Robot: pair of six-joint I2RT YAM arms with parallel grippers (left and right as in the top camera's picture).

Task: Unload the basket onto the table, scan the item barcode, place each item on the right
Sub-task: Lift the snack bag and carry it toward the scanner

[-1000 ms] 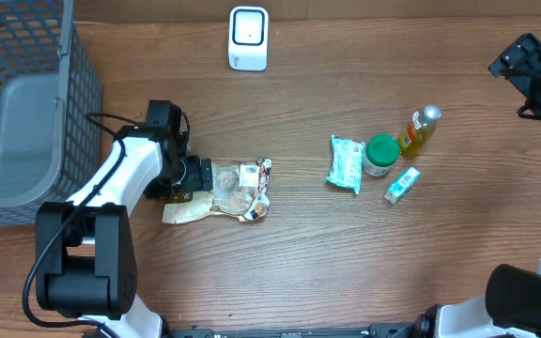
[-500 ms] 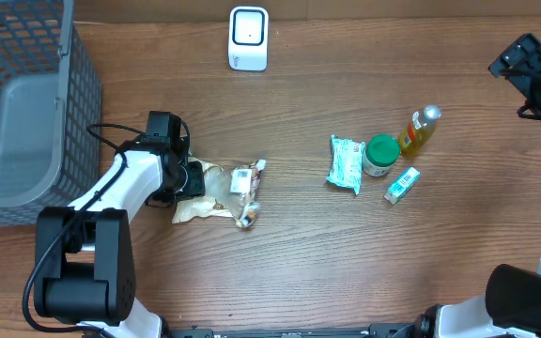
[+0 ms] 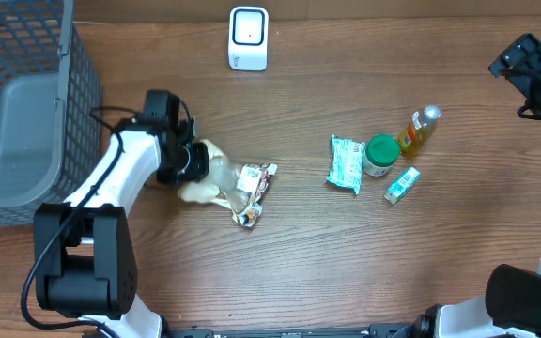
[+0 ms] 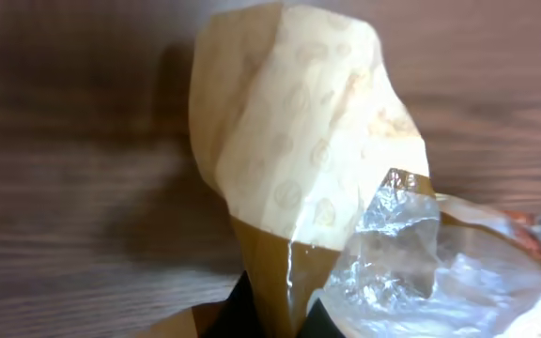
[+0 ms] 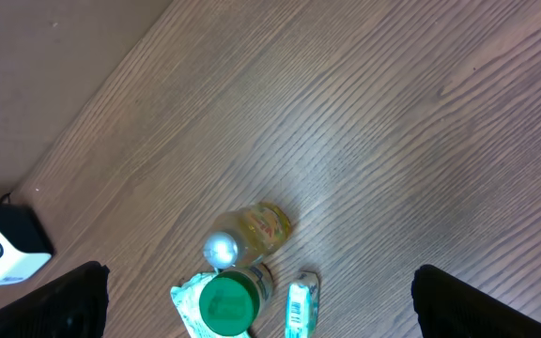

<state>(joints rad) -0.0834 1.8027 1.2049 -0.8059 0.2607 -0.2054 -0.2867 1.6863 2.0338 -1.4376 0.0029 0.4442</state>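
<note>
Overhead: left gripper (image 3: 193,161) clamps the snack bag (image 3: 231,180) left of centre, below the scanner (image 3: 248,38); right gripper (image 3: 532,68) far right.
Left wrist: bag's tan corner pinched (fingers (image 4: 242,314) barely visible).
Right wrist: fingers (image 5: 69,300) spread wide, above the bottle (image 5: 256,225).

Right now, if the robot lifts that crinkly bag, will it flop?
Probably floppy: the bag is thin paper and clear film, creased where the left gripper pinches it. Likely light, too; it looks crumpled and mostly flat. It shouldn't roll.
</note>
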